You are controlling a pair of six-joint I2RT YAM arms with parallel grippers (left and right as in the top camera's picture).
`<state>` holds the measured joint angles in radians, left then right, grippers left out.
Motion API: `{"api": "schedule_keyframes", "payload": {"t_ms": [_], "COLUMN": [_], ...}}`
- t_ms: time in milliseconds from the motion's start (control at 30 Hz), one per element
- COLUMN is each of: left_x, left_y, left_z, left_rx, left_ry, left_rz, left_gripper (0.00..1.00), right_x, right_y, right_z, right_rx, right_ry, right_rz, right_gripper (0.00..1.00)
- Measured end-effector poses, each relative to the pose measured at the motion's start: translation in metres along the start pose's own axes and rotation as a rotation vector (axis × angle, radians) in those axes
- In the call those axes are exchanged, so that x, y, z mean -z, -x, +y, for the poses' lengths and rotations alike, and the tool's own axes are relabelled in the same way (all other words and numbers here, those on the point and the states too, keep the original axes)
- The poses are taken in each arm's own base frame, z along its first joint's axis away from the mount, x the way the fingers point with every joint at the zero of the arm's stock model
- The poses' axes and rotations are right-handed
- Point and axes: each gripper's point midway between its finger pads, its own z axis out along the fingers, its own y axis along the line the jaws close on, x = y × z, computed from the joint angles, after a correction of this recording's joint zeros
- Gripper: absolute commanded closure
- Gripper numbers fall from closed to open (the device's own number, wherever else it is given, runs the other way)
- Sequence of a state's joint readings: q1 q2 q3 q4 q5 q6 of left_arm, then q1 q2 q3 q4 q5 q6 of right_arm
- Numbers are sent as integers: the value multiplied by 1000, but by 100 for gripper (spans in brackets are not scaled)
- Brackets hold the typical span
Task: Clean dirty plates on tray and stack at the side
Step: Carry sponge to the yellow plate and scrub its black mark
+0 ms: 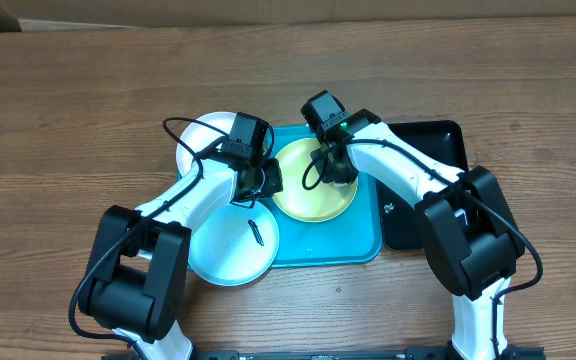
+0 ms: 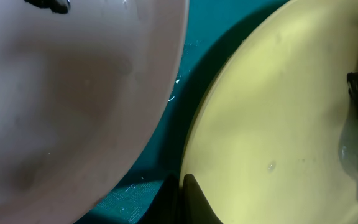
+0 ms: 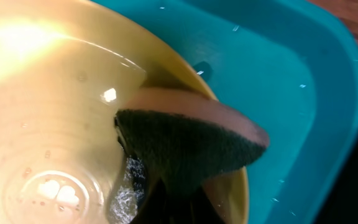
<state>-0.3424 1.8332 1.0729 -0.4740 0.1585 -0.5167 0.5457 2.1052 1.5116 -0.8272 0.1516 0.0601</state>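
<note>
The yellow-green plate (image 1: 313, 185) lies on the turquoise tray (image 1: 363, 235). My left gripper (image 1: 261, 182) is shut on its left rim, one finger on each side of the edge (image 2: 183, 200). My right gripper (image 1: 334, 166) is shut on a sponge (image 3: 191, 146) with a dark green scrub face, pressed onto the wet plate (image 3: 48, 118) beside foam. The pale blue plate (image 1: 230, 248), with a dark smear, sits at the tray's front-left corner. The white plate (image 1: 203, 140) lies behind it, partly under my left arm. A pale plate (image 2: 73, 99) shows in the left wrist view.
A glossy black tray (image 1: 430, 150) lies against the turquoise tray's right side, under my right arm. The wooden table (image 1: 68, 100) surrounds everything. The tray floor (image 2: 179, 99) shows between the two plates in the left wrist view.
</note>
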Motion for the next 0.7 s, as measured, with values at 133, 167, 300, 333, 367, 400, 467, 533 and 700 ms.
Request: {"api": "schedule_keyframes", "payload": {"t_ms": [133, 167, 300, 333, 367, 400, 467, 533, 700], "left_x": [0, 0, 0, 0, 0, 0, 0, 0, 0], "left_y": [-1, -1, -1, -1, -1, -1, -1, -1, -1], "left_z": [0, 1, 2, 2, 2, 2, 2, 2, 2], "left_rx": [1, 3, 5, 5, 5, 5, 4, 4, 2], "left_ry": [1, 2, 4, 5, 5, 5, 6, 6, 4], "left_rz": [5, 6, 6, 5, 5, 5, 5, 5, 5], "left_gripper": [96, 96, 96, 96, 96, 96, 96, 96, 96], "right_x": [-1, -1, 2, 3, 3, 4, 7, 11, 29], "right_y": [-1, -1, -3, -4, -5, -6, -12, -19, -33], "right_z": [10, 13, 27, 32, 35, 38, 47, 58, 69], "right_rx": [25, 30, 50, 56, 62, 68, 89, 110, 98], "right_ry": [75, 102, 204, 231, 252, 272, 333, 421, 653], "right_rz": [6, 6, 14, 18, 23, 27, 46, 74, 152], "right_gripper": [95, 95, 96, 96, 96, 96, 96, 96, 96]}}
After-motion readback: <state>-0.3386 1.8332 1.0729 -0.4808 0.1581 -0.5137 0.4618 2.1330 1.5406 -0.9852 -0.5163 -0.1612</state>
